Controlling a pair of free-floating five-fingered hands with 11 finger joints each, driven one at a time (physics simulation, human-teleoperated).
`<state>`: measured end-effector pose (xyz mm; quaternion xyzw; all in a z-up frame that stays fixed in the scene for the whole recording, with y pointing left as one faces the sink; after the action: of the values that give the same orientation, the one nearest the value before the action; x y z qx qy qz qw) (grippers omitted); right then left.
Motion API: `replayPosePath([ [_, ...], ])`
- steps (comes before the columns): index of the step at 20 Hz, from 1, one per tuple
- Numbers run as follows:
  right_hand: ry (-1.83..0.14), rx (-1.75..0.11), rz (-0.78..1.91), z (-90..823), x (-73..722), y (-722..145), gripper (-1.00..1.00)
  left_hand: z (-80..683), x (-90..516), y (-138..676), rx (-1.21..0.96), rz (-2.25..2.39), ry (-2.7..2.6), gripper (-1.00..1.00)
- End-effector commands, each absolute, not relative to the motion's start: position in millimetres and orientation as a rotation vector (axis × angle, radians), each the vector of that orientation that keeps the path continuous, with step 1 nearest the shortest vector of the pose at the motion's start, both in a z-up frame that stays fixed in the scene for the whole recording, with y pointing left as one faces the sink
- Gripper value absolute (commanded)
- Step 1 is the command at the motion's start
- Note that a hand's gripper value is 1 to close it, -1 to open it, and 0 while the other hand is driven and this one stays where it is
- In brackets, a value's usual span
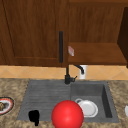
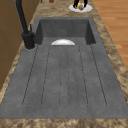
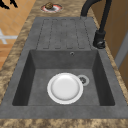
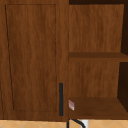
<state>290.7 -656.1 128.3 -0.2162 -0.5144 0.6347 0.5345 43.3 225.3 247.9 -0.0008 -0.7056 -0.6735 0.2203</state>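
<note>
My left hand hangs low at the front left, just before the sink's front edge, and holds nothing. In the right side view the left hand shows at the top left, out over the floor, fingers spread. My right hand hovers over a small white plate on the counter past the basin, with a small yellowish thing right by it. A large red ball fills the front centre. A white plate lies in the basin.
The black faucet stands behind the sink, whose ribbed drainboard is on the left. A plate of food sits on the left counter. Above are a shut cabinet door with a black handle and an open shelf.
</note>
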Motion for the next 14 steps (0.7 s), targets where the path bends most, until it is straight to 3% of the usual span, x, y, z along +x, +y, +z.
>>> replayPosePath([
  [1, -1.223, -0.595, 1.492, 149.8, 288.0, -656.1, -1.0, 247.9, 43.3, 225.3, -0.002, -1.862, -1.951, 0.0],
  [14, -1.058, -0.62, 1.438, 224.0, 290.3, -667.8, -1.0, 247.9, 43.3, 225.3, -0.002, -1.862, -1.951, 0.0],
])
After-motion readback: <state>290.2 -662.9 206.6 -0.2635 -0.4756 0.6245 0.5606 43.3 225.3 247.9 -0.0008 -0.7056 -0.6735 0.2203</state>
